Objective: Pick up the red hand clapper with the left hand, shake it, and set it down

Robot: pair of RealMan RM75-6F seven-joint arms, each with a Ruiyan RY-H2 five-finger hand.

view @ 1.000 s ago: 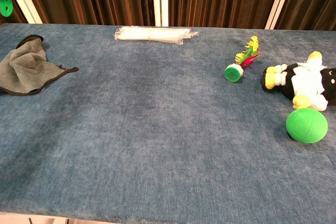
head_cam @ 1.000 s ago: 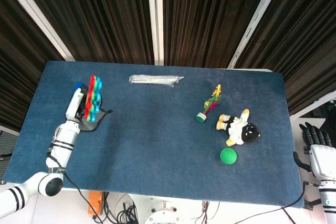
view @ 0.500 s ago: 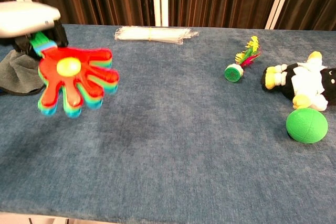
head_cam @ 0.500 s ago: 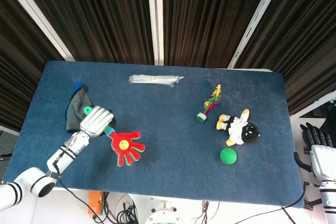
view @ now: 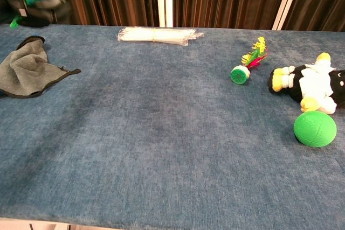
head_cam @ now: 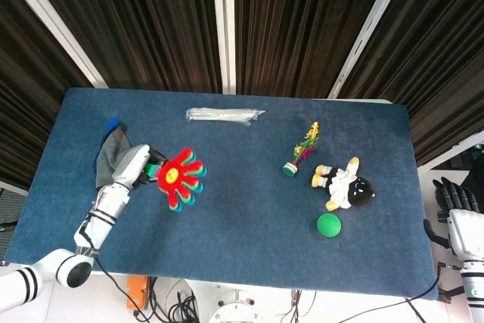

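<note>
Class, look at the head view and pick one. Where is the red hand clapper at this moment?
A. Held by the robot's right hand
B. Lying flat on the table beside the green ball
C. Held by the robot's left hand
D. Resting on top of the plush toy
C: the left hand grips the handle of the red hand clapper over the left of the table, far from the green ball and the plush toy.

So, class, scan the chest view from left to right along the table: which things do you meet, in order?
Grey cloth → bundle of clear straws → feathered shuttlecock → plush toy. The green ball sits below the plush and overlaps its span, so it has no clear place.
</note>
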